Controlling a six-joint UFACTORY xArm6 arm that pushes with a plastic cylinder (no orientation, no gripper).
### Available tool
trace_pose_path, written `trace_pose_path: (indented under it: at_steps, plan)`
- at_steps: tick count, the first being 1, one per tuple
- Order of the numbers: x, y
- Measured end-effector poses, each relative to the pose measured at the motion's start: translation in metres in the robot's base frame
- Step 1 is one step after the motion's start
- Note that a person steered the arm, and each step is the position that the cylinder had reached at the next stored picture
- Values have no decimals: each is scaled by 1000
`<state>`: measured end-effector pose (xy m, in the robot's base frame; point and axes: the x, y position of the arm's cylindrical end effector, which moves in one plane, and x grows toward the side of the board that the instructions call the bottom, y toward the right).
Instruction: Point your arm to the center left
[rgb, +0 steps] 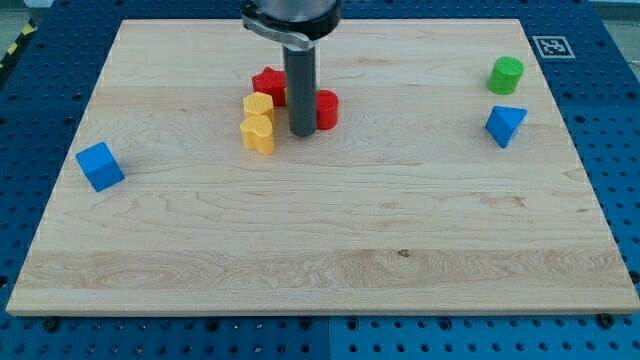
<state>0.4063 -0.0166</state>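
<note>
I am holding my tip (301, 133) among the cluster near the view's top centre, just beside the red cylinder (326, 108) and the yellow heart-like block (258, 132), with a red star-shaped block (268, 84) behind. The rod carries no pincer (nothing gripped). The board's centre left, near the blue cube (99, 165), is lying well apart; the step looks unstarted, so I am planning a sweep leftward, skirting the yellow pair.

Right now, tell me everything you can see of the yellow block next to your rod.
The yellow block looks like matte plastic, two rounded lobes side by side toward the view's top, perhaps a heart; the exact shape is hard to make out. It lies flat on the wooden board, left of centre in the upper half. My tip stands just to its right, apart from it. The yellow hexagonal block behind it sits close to its lobes; contact is unclear.
</note>
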Motion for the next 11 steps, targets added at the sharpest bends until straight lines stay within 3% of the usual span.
trace_pose_path:
  at_steps: [2,4,5,7,8,10,11]
  plan:
    - [3,21]
    - [80,21]
    - [119,-16]
    - [166,-173]
    - [162,-268]
    - [139,-288]
    - [99,-288]
